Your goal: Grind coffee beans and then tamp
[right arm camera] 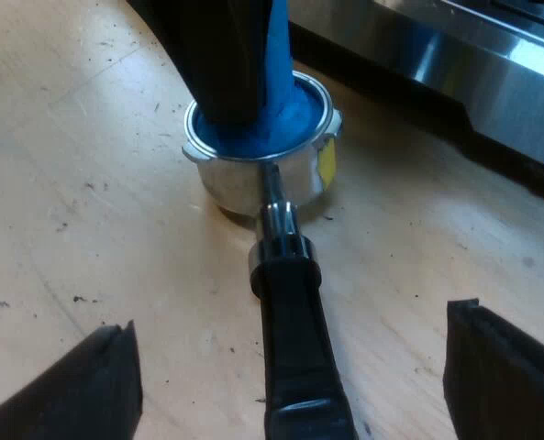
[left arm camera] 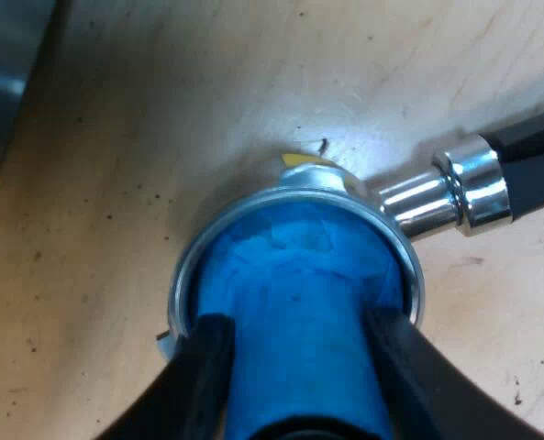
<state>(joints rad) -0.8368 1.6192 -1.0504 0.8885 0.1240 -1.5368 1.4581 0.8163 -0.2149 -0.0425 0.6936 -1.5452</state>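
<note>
Left wrist view: the left gripper (left arm camera: 299,330) is clamped on the blue tamper (left arm camera: 294,275), which stands in the basket of the metal holder (left arm camera: 437,192) on the bench (left arm camera: 116,183). Its blue foot fills the rim, so any grounds beneath are hidden. Right wrist view: the right gripper (right arm camera: 294,367) hangs with its fingers wide apart on either side of the holder's dark handle (right arm camera: 290,302), whose long axis runs straight from this gripper to the basket, near the espresso machine (right arm camera: 473,64); the right arm looks the nearer to steady the handle while the left presses down.
</note>
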